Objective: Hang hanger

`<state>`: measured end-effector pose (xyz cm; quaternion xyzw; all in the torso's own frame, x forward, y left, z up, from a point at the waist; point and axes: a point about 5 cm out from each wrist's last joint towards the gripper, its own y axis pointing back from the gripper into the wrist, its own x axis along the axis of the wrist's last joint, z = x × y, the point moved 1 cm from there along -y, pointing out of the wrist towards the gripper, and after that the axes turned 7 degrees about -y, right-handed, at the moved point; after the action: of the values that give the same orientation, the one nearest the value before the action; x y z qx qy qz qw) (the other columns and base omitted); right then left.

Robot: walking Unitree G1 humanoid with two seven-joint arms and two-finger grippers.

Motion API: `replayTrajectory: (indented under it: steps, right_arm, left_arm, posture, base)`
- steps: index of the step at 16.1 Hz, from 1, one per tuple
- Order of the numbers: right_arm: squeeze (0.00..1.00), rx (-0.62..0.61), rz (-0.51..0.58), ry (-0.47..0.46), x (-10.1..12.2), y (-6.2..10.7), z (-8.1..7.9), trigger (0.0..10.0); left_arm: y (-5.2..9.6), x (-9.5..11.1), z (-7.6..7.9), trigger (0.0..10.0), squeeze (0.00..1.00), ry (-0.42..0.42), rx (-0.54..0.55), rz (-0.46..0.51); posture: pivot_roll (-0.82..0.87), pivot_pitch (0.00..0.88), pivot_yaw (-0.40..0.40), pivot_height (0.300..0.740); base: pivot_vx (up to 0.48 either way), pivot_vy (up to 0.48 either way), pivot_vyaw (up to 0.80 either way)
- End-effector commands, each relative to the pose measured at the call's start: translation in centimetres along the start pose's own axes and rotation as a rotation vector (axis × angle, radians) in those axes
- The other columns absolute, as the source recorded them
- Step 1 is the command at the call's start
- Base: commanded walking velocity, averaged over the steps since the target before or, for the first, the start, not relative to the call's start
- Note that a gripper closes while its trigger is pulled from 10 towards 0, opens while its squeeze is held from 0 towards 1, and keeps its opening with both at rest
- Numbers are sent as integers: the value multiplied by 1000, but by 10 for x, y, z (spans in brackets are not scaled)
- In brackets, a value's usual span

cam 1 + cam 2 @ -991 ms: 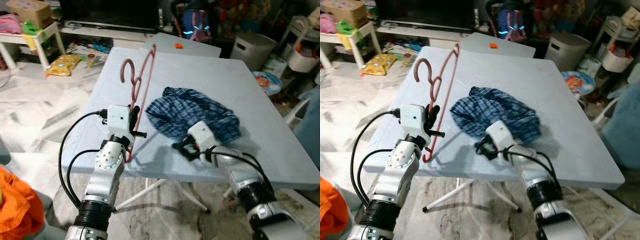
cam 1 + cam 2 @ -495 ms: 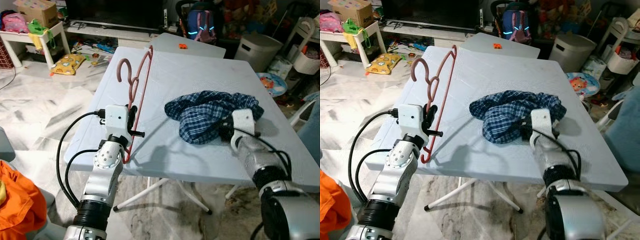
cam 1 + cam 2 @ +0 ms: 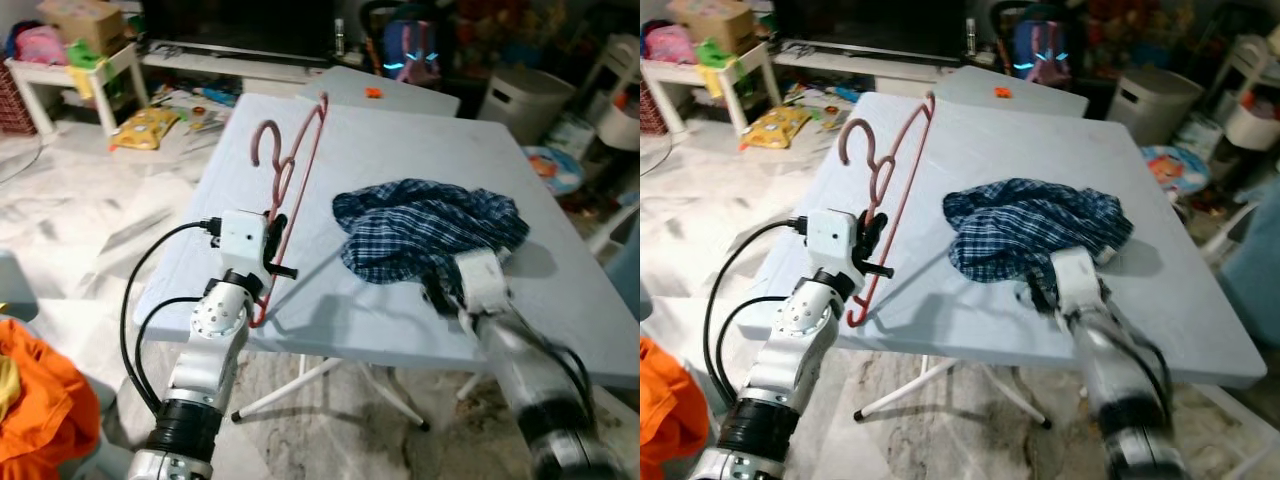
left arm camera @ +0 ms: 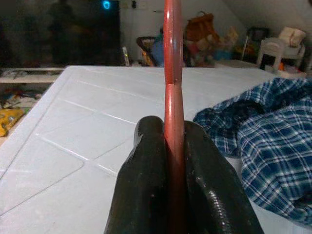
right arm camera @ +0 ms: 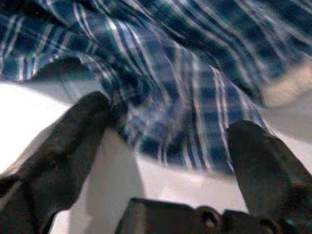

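A red wire hanger (image 3: 292,170) stands upright over the left side of the pale blue table (image 3: 400,160), its hook toward the left. My left gripper (image 3: 275,258) is shut on the hanger's shoulder; in the left wrist view the two black fingers (image 4: 146,185) pinch the red wire (image 4: 173,97). A crumpled blue plaid garment (image 3: 425,228) lies at the table's middle right. My right gripper (image 5: 165,141) is open at the garment's near edge, its fingers (image 5: 73,141) spread just before the cloth (image 5: 185,83).
The table's front edge (image 3: 400,350) runs beneath both arms. An orange cloth (image 3: 40,400) lies on a pale chair at lower left. Toys and a white shelf (image 3: 70,75) clutter the far left; bins and a backpack (image 3: 410,55) stand behind the table.
My right arm has swung from the garment's right side back toward its front edge. The left gripper still holds the hanger upright. The camera has shifted slightly.
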<state>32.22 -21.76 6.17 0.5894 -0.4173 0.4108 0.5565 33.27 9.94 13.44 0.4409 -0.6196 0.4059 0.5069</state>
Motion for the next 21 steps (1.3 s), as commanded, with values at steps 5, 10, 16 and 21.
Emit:
replayTrajectory:
  steps: [5, 10, 16, 21]
  right_arm:
    - [0, 19, 269, -65, 27, 56, -6, 10000]
    - [0, -22, 380, -144, 37, 82, -36, 10000]
    - [0, -44, 345, -163, 30, 80, -41, 10000]
    - [0, -51, 341, -153, 29, 78, -41, 10000]
  left_arm:
    - [-10, 13, 14, 10000, 0, 39, -79, -28]
    - [-1, 11, 14, 10000, 0, -48, -110, -16]
    - [-3, 18, 18, 10000, 0, -74, -127, 8]
    - [-4, 27, 21, 10000, 0, -98, -133, 46]
  posture:
    - [101, 0, -64, 740]
    - [93, 0, -50, 740]
    - [96, 0, -44, 740]
    - [100, 0, -45, 740]
  base:
    - [0, 0, 0]
    - [0, 0, 0]
    - [-128, 0, 0]
    - [-303, 0, 0]
